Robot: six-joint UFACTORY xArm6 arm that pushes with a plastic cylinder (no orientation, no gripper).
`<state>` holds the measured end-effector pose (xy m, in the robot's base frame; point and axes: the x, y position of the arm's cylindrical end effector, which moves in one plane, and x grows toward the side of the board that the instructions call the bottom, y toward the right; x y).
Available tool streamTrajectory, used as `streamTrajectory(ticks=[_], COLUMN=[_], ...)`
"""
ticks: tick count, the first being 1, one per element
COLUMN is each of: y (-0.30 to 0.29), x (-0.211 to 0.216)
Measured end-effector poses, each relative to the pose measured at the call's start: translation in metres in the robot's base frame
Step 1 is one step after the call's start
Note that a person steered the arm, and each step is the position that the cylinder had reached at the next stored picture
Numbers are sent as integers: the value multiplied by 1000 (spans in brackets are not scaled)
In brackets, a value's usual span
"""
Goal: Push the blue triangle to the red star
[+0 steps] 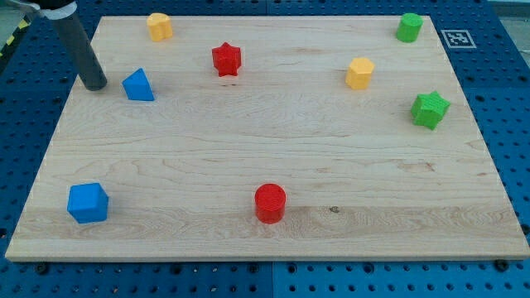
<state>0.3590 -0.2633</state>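
A wooden bench point(265, 165) is seen resting on a blue perforated surface point(25, 124). No gripper is fitted to the arm; a straight dark rod point(81, 50) is carried instead, and nothing is grasped. The rod's lower end, my tip point(93, 85), is set down on the bench just beside the blue triangle point(137, 85), at the triangle's nine o'clock, with a narrow gap between them.

The blue triangle is found near the view's upper left part of the bench. The red star point(226, 60) is placed at about two o'clock from the triangle, well apart from it, with bare wood between the two.

A yellow block point(160, 26) of rounded shape is seen at the view's top edge, at about one o'clock from the triangle. A blue cube point(88, 203) sits near the view's bottom left corner, at about six o'clock from my tip. A red cylinder point(270, 203) stands low in the middle of the bench. A second yellow block point(359, 73), of angular shape, lies at three o'clock from the red star. A green star point(430, 109) is placed near the view's right edge, and a green block point(408, 27) near the top right corner. A printed marker tag point(457, 38) is fixed on the blue surface just past that corner.
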Motion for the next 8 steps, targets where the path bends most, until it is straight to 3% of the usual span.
streamTrajectory(ticks=[1,3,5,8], y=[2,69,78,140], x=[0,8,35,60])
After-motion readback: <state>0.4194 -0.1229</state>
